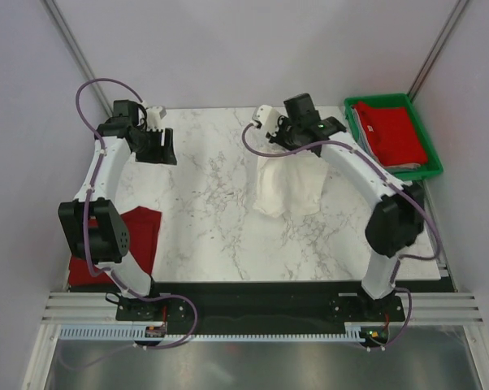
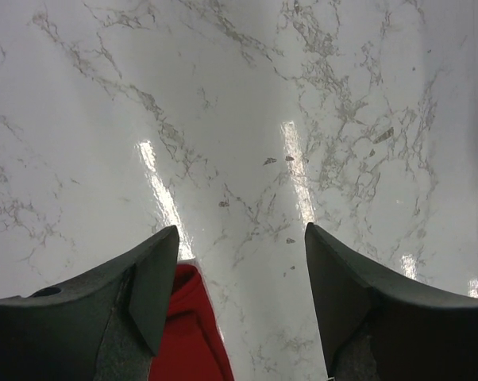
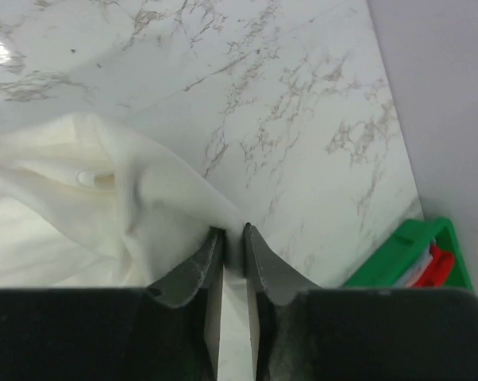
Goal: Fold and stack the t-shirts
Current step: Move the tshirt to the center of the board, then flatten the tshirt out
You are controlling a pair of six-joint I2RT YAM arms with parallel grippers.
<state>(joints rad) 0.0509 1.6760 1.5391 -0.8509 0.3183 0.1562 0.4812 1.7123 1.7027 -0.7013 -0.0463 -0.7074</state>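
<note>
White t-shirt (image 3: 104, 198) hangs pinched in the right hand (image 3: 233, 232).

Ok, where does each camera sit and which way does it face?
Top external: above and behind the bases, looking down on the marble table; both arms whole.
Left wrist: on the left arm, facing down at bare marble; open left jaws frame a red t-shirt edge.
Right wrist: on the right arm, looking along shut right jaws pinching the white t-shirt; green tray corner beyond.
Shared: top and right wrist both show the white t-shirt and tray.
</note>
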